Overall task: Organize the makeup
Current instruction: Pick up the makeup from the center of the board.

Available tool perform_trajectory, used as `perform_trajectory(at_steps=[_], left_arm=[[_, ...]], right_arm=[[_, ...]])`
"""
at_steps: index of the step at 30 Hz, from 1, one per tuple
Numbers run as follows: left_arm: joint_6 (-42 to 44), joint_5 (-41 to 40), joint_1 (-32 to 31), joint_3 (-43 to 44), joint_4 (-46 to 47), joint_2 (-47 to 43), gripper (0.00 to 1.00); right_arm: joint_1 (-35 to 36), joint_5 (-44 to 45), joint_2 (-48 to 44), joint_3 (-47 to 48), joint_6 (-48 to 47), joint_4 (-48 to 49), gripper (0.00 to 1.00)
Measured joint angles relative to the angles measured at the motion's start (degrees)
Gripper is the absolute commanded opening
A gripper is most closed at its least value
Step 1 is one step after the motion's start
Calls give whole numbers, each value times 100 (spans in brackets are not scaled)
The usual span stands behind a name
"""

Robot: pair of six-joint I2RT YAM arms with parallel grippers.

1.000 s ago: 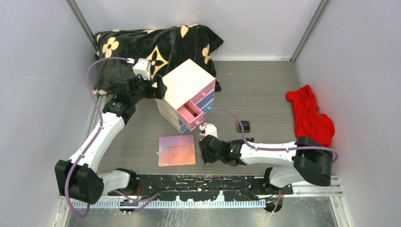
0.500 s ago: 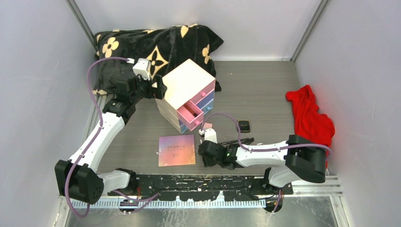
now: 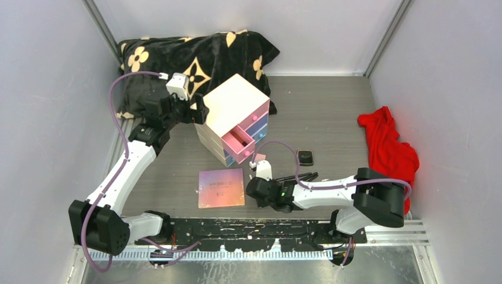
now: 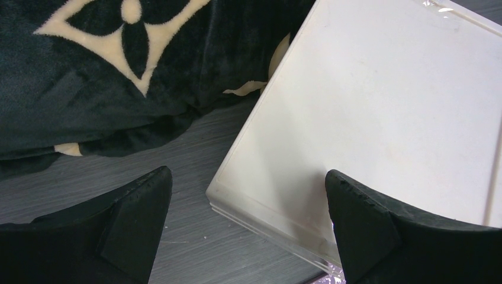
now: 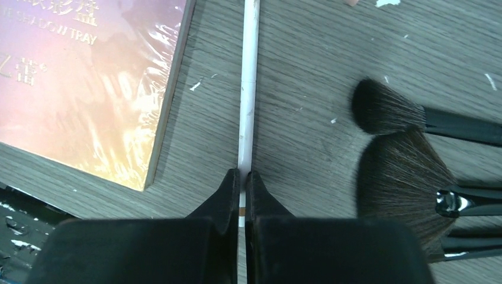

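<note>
Right wrist view is showing the thin white stick lying on the counter, just beside the edge of the iridescent palette. The right claw is gripping the stick's near end, its two fingers standing almost together with the stick pinched between them. I cannot tell whether the stick is leaving the wood. To its right, the black-handled brushes, one round-headed and one fan-shaped, are lying side by side, untouched.

In the top external view, the tiny pink compact and the black compact are sitting loose on the counter in front of the cream drawer box. Its pink drawer is standing pulled open, and a brown item is lying inside.

The left claw is hanging wide open at the box's back corner, gripping nothing, one finger over the lid and the other over the counter. It is probably waiting there to steady the box.

The task is looking barely begun. Most of the makeup in view is lying outside the drawers, so the stick, palette, brushes and both compacts are all awaiting stowing. The red cloth and the black flowered blanket are lying off to the sides.
</note>
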Motion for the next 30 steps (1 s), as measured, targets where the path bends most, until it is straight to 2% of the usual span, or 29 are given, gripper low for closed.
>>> perform_trajectory(at_steps=[9, 14, 23, 30], left_arm=[[0, 0, 0, 0, 0, 0, 100], [0, 0, 0, 0, 0, 0, 100], [0, 0, 0, 0, -2, -2, 100], [0, 0, 0, 0, -26, -28, 100]], right_arm=[[149, 389, -144, 55, 184, -730, 1], [264, 431, -420, 326, 203, -2017, 1], [291, 435, -894, 2378, -87, -4295, 1], [271, 437, -848, 4074, -544, -5517, 1]])
